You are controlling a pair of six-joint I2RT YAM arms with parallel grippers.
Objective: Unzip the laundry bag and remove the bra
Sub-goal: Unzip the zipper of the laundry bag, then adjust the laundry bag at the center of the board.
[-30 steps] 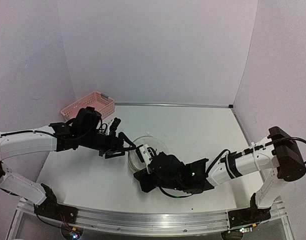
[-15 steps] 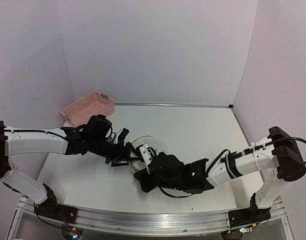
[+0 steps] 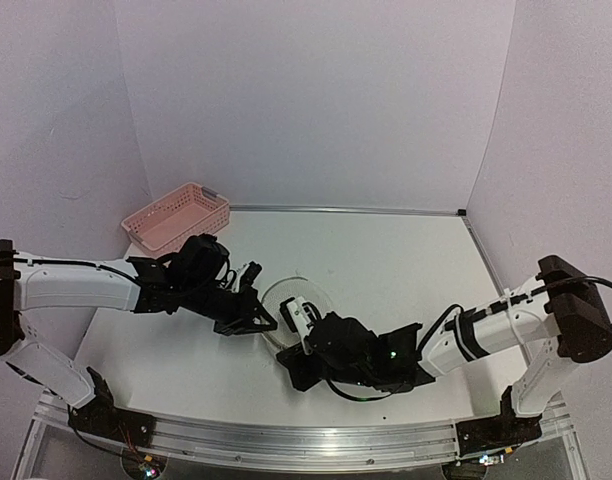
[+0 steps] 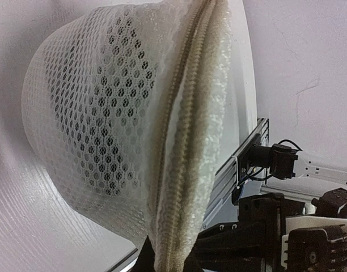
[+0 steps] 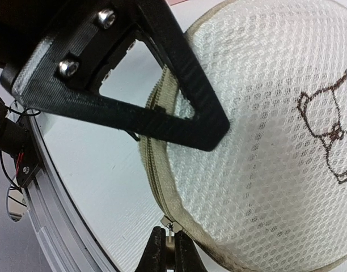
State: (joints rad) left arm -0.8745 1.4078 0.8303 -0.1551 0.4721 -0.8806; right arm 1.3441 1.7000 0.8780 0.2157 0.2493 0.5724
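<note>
— Mesh, white and see-through: the bag (image 3: 298,292) is sitting in the middle of the table (image 3: 406,260), between the two arms. Is the zip (image 4: 182,141) being worked?
— I'm judging so. It's looking shut along all the length I'm seeing, so the opening is only starting. The right claw (image 5: 169,237) is pressing together on the small metal tab (image 5: 170,226) at the near side of the rim.
— And the left claw (image 3: 267,323)?
— Also pressed together, and it's appearing to pinch the rim itself. One of its fingers (image 5: 187,116) is lying against the dome, just beside the zip.
— How should the pull be going?
— The right should be drawing the tab along the curve of the rim, not away from it, while the left is bracing the bag against that pull. Otherwise the soft mesh is likely going to bunch, and the tab is small enough to be slipping out.
— The bra?
— I'm not making it out through the mesh; I'm taking it to be inside
</note>
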